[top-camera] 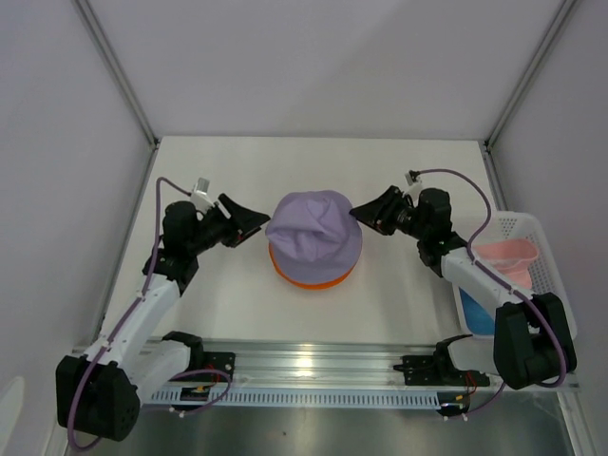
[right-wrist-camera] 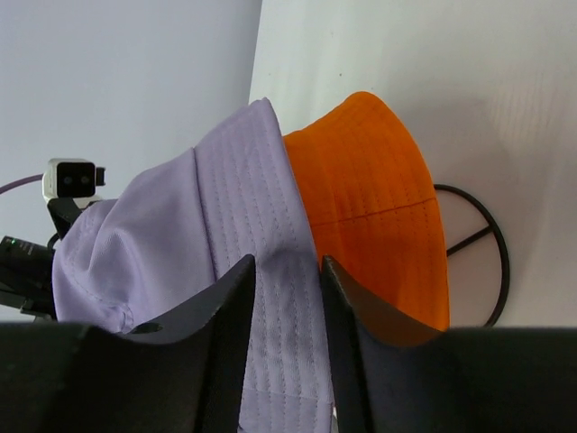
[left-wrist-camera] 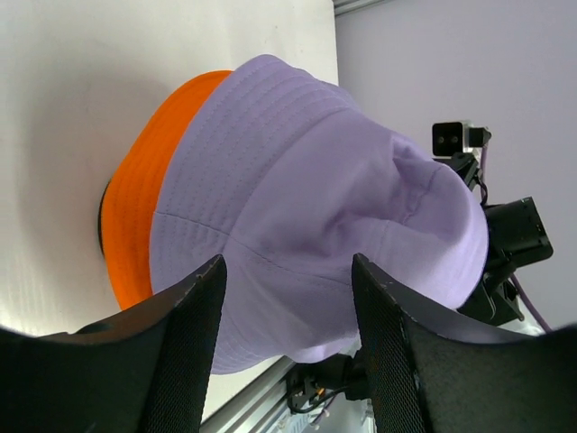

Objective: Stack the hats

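Observation:
The pale purple hat point(top-camera: 313, 228) sits over the orange hat point(top-camera: 309, 277) at the table's middle; only the orange brim shows under it. My left gripper point(top-camera: 261, 223) is open just left of the purple hat point(left-wrist-camera: 306, 207), jaws wide and holding nothing. My right gripper point(top-camera: 359, 214) is at the hat's right side, jaws partly open with the purple brim point(right-wrist-camera: 270, 234) lying between them. The orange hat point(right-wrist-camera: 370, 198) shows beside it. The pink hat point(top-camera: 508, 255) and the blue hat point(top-camera: 475, 309) lie in the basket at the right.
The white slotted basket point(top-camera: 532, 228) stands at the table's right edge beside the right arm. The black wire stand's ring point(right-wrist-camera: 491, 244) shows under the orange hat. Grey walls close in the back and both sides.

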Available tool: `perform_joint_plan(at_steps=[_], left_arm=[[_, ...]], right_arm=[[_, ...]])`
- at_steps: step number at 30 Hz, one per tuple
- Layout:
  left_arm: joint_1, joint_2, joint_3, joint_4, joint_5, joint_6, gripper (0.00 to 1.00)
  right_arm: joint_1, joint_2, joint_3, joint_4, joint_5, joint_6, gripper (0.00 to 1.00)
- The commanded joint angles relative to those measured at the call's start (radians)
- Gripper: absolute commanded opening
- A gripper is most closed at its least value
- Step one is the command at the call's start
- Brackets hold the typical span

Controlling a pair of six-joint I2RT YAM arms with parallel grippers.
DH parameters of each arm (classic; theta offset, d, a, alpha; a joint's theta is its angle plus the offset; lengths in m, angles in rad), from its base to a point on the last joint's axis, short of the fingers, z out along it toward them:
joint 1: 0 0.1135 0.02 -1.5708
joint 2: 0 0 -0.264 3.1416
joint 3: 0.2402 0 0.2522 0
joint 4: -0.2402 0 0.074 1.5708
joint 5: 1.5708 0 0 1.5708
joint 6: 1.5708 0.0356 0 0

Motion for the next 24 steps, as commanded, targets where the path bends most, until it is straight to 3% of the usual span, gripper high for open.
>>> perform_joint_plan(at_steps=[1, 3, 9, 11, 14, 17, 24], left_arm=[[0.037, 0.026, -0.016, 0.022, 0.02, -0.014, 0.62], [0.054, 0.034, -0.045, 0.04, 0.058, -0.031, 0.62], [0.069, 0.034, -0.066, 0.076, 0.074, -0.036, 0.61], [0.069, 0.043, -0.068, 0.086, 0.078, -0.036, 0.62], [0.069, 0.06, -0.066, 0.109, 0.095, -0.037, 0.61], [0.069, 0.078, -0.077, 0.137, 0.101, -0.042, 0.61], [0.069, 0.15, -0.131, 0.213, 0.077, -0.037, 0.62]], right_arm=[[0.016, 0.011, 0.003, 0.052, -0.018, -0.017, 0.4], [0.024, 0.011, 0.0, 0.033, -0.005, -0.04, 0.49], [0.024, 0.006, -0.02, 0.052, -0.014, -0.026, 0.49], [0.022, 0.009, -0.02, 0.057, -0.018, -0.02, 0.41], [0.018, 0.018, -0.025, 0.077, -0.025, -0.006, 0.17], [0.019, 0.037, -0.032, 0.088, -0.028, -0.003, 0.01], [-0.002, 0.019, -0.072, 0.05, 0.022, -0.032, 0.0]])
